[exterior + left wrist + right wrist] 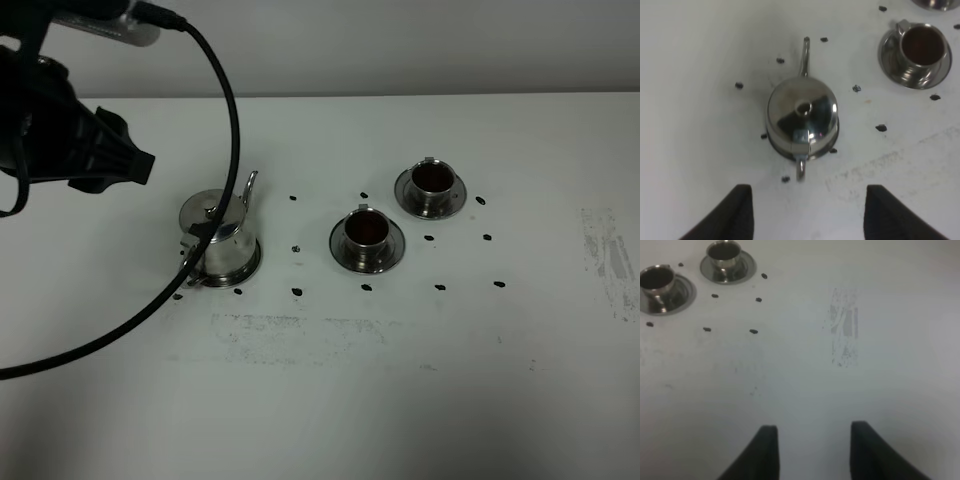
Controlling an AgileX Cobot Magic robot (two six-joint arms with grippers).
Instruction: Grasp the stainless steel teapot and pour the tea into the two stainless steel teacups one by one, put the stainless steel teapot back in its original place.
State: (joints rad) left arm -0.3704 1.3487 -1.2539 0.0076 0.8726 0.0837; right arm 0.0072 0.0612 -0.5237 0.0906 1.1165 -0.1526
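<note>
A mirror-bright silver finish is shown by the stainless steel teapot (218,238) and both stainless steel teacups (367,231) (431,181), whose contents are seen as dark reddish brown. The desk (400,380) is white, dotted with small black marks (297,292) and scuffed grey patches (607,255). The left end effector (805,212) is black.

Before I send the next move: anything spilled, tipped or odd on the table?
Nothing stands out. The teapot sits upright on the table, both cups upright on saucers holding dark tea, with no puddles visible.
</note>
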